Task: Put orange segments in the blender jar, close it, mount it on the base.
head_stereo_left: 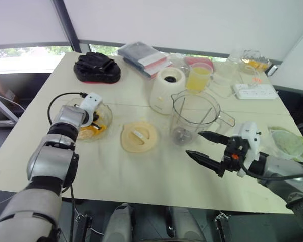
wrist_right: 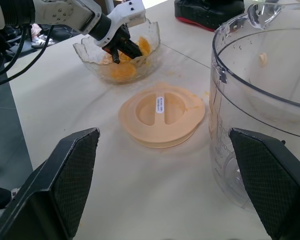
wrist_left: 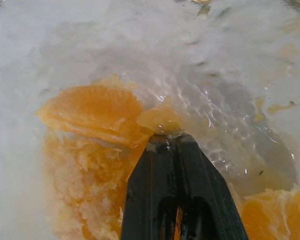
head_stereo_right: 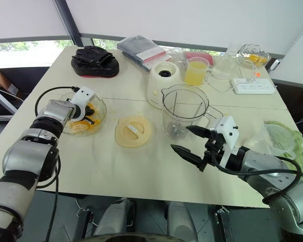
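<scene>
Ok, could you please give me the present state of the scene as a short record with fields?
glass bowl: holds the orange segments
blender jar: upright on the table, uncovered, no segments seen inside
lid: flat on the table, between glass bowl and blender jar
base: just behind the blender jar, nothing mounted on it
left pincer: shut, tips down among the orange segments
right pincer: open, holding nothing, on the robot's side of the blender jar

Orange segments (wrist_right: 122, 70) in bowl (wrist_right: 87, 52) at left, lid (head_stereo_right: 133, 130) between bowl and jar (head_stereo_right: 184, 113), base (head_stereo_right: 164, 83) just behind jar
</scene>
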### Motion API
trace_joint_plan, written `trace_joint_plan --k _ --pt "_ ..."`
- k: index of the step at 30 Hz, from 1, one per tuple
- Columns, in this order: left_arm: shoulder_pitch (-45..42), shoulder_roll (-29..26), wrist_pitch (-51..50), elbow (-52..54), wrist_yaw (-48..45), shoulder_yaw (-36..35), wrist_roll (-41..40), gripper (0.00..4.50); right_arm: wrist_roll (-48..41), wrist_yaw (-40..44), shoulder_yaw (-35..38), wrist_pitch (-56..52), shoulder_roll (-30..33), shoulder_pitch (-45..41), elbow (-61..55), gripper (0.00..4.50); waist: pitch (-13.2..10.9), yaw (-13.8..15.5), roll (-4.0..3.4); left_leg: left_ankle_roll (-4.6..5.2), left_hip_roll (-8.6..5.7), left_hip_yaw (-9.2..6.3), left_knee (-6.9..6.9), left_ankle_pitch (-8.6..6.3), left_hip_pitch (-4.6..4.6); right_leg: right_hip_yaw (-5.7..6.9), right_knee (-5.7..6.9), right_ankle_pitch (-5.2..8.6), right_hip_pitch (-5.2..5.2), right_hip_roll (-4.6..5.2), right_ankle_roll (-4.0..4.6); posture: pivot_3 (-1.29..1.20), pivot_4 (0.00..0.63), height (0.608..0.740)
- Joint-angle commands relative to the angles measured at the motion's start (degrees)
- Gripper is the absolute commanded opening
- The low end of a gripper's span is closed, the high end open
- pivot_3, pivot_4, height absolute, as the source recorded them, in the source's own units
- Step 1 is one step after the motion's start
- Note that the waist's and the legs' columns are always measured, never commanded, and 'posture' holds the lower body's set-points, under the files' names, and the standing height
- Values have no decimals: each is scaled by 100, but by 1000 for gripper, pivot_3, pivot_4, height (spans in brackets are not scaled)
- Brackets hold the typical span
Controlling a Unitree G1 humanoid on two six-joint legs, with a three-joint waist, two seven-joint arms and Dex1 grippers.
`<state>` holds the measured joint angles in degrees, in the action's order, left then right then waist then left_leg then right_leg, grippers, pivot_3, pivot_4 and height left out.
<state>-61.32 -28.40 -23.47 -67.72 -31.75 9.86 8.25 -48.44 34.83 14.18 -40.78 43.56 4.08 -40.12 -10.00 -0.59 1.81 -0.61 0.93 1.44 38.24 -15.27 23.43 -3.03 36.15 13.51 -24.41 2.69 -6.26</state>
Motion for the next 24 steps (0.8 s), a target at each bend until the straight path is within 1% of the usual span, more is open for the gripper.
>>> trace_joint_plan --k 1,3,7,10,13,16,20,24 --pt "38 -25 103 374 185 -378 -219 58 -12 -8 98 85 -6 -28 -138 4356 0 -2 0 0 0 0 0 0 0 0 0 0 0 0 0 0 150 740" --pt "130 -34 72 605 279 -680 -462 58 -17 2 74 71 5 -38 -139 4356 0 0 0 0 2 -1 0 0 0 0 0 0 0 0 0 0 150 740" --pt "695 -4 -177 1573 214 -1418 -1137 58 -34 83 62 49 59 -57 -105 4356 0 -10 0 0 4 -6 0 0 -1 0 2 0 0 6 0 0 150 740" --pt "1246 83 -724 2417 279 -1976 -1701 58 -45 151 63 30 103 -116 -46 4356 0 -21 -1 0 5 -10 0 0 -4 0 7 -1 0 10 -1 0 150 740" --pt "1903 272 -1463 3567 296 -2420 -2291 58 -35 240 50 18 148 -187 33 4356 0 -11 -1 0 8 -13 0 0 -5 0 10 -2 0 11 -2 0 150 740" --pt "2344 436 -1899 4473 417 -2633 -2649 58 -25 294 30 11 164 -229 85 4356 1 8 -1 0 12 -15 2 0 -5 0 11 -2 0 15 -2 0 150 740" --pt "2566 717 -2271 5340 690 -3175 -3300 58 -9 357 -6 15 166 -241 117 4356 1 15 1 0 10 -18 6 0 -4 0 11 -3 2 16 -2 0 150 740" --pt "2613 804 -2501 5699 863 -3475 -3731 58 26 345 -52 38 107 -212 92 4356 2 -8 -1 0 2 -16 6 0 -8 0 11 -3 4 15 -3 0 150 740"
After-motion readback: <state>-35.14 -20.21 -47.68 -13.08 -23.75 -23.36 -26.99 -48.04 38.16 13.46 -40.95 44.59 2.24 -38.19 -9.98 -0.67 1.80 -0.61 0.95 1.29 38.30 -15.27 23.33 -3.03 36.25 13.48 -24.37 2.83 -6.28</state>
